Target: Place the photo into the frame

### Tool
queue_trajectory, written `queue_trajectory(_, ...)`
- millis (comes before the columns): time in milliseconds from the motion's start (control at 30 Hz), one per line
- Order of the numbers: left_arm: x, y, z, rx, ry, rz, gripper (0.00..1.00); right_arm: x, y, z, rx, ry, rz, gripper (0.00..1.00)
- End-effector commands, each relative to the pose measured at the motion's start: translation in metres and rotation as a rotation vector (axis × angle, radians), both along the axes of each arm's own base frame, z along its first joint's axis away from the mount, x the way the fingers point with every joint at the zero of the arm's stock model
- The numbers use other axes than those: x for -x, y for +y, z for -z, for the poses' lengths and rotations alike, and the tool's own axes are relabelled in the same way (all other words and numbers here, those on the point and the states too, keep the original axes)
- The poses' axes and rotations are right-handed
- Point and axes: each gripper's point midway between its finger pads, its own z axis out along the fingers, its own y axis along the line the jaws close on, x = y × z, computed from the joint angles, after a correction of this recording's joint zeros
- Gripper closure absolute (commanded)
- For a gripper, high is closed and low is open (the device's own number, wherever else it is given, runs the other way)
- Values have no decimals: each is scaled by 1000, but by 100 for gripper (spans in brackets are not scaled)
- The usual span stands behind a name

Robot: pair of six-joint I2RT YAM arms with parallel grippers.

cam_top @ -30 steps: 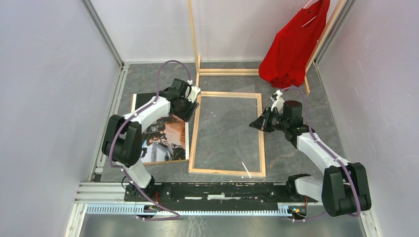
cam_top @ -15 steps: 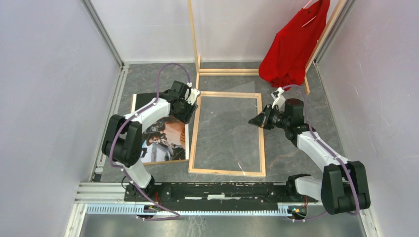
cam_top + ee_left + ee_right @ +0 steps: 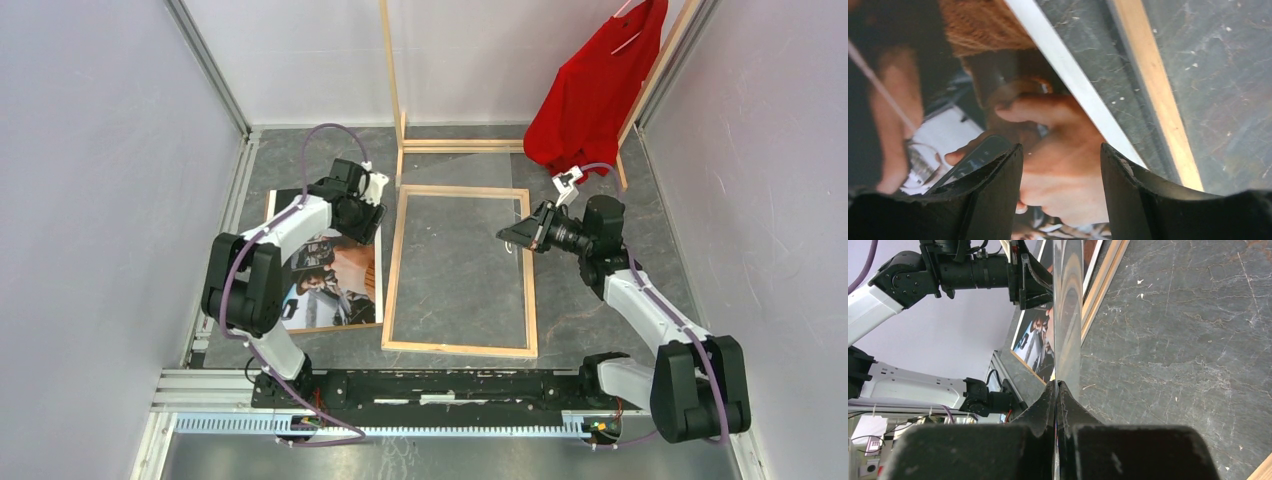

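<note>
Top external view: found the left end effector (image 3: 358, 222) drawn back toward the upper left since a second earlier, away from the left rail of the frame (image 3: 392, 270) and over the upper right part of the photo (image 3: 335, 285). Saw its fingers parted to a middling gap in the left wrist view, gripping nothing, with a printed hand visible between them. Found the right end effector (image 3: 508, 237) raised and swung toward the upper left too, pinched tight on the edge of a clear pane (image 3: 1068, 315), seen edge-on in the right wrist view and tilted up off the frame. Judged this as opening the frame for loading. Noted the photo as not yet inside, flat on the desk (image 3: 290, 160) at centre left, just beside the frame at centre, with a strip of desk between. Counted one photo, one frame, one clear pane, two end effectors, one wooden rack (image 3: 392, 70) at upper centre and one red shirt (image 3: 590, 95) at upper right.
</note>
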Motion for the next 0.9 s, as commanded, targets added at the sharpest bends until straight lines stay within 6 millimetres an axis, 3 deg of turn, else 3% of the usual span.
queue_trajectory(0,-16,7,-33,66,-74,-53,35,-10,0,-12,-28,-35,-2,100)
queue_trajectory(233,-8,10,-27,71,-51,-50,35,-16,-8,11,5,16,37,100)
queue_trajectory(500,-2,9,-21,78,-30,-43,35,-24,-15,15,14,20,56,100)
queue_trajectory(867,8,-2,-9,92,3,-23,35,-17,-11,33,-22,93,35,100)
